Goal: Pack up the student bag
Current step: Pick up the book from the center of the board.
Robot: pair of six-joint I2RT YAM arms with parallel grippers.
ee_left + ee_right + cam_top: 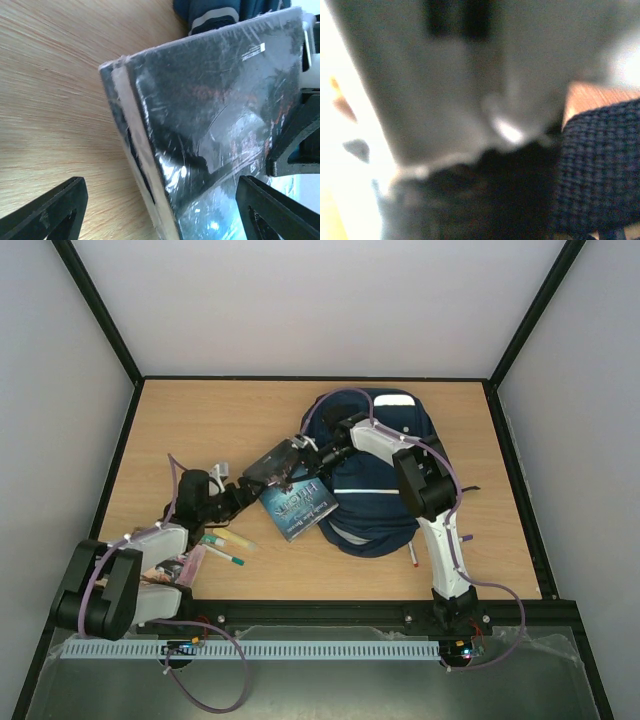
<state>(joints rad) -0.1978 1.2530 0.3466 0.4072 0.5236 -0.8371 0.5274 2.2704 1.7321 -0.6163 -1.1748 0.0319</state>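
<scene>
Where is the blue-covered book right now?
In the top view, the blue-covered book lies flat left of centre, against the student bag's lower-left edge, partly under a dark wrapped book.

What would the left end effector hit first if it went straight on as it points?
The left end effector would likely meet the shrink-wrapped dark book, directly ahead of its open jaws; how far off is unclear.

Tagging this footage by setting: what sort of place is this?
Probably a lab robot test cell: plain white walls in a black frame enclose a wooden table, with a left arm and right arm bolted at its near edge.
</scene>
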